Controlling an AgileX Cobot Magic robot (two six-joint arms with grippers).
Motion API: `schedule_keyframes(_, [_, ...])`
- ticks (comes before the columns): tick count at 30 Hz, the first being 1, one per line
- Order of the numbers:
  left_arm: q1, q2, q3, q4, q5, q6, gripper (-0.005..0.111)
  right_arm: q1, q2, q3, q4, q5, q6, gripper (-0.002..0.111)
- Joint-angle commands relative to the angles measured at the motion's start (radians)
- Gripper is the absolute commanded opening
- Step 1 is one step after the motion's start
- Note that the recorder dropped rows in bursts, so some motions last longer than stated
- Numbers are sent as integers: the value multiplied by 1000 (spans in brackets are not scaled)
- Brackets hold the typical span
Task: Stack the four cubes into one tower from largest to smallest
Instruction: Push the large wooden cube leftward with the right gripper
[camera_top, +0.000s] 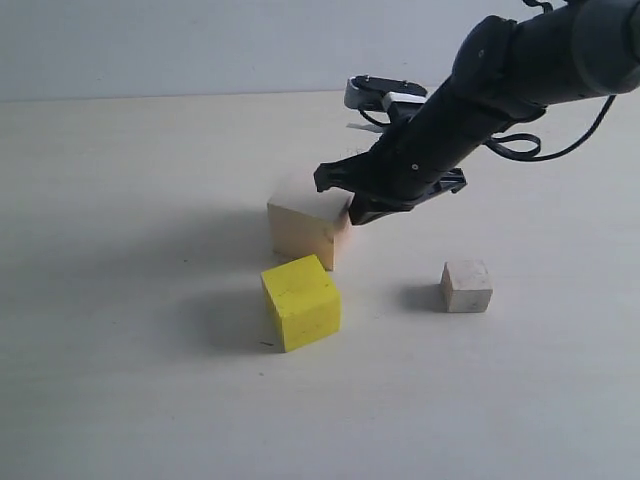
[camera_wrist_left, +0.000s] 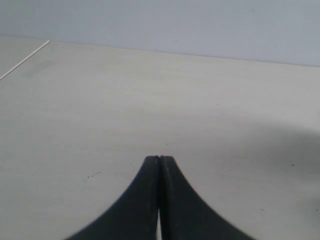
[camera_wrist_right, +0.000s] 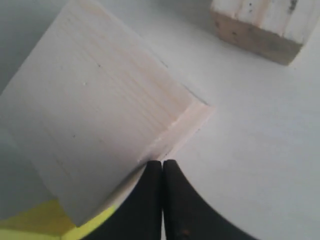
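A pale table (camera_top: 120, 380) runs back to a plain grey wall. The right gripper (camera_top: 352, 214) has its jaws pressed together, holding nothing, with its tips right at the upper edge of the big wood cube (camera_top: 298, 232). Whether they touch it is unclear. The yellow cube (camera_top: 300, 302) sits just in front of the wood cube, and a small cube (camera_top: 466, 286) stands well apart. The left gripper (camera_wrist_left: 159, 160) is also closed and empty over bare table.

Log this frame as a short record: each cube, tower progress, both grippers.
large wood cube: on the table, nothing on top
yellow cube: on the table close beside it, unstacked
small cube: apart, on the right; another behind the large wood cube
right gripper: shut, empty, tips at the wood cube's upper edge
left gripper: shut, empty, over bare table
tower: not started
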Motion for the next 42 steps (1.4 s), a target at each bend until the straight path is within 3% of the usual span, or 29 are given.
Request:
schedule_keyframes(1, [0,-4,1,7,-18,-4,0,3,47,-64,-8,12,-1,0])
schedule_keyframes(22, [0,-4,1,12,-18,-4,0,65,157,-226,-18,53,7,0])
schedule_keyframes(42, [0,-4,1,12,-18,-4,0,65,163,-228,-41,-92,31,0])
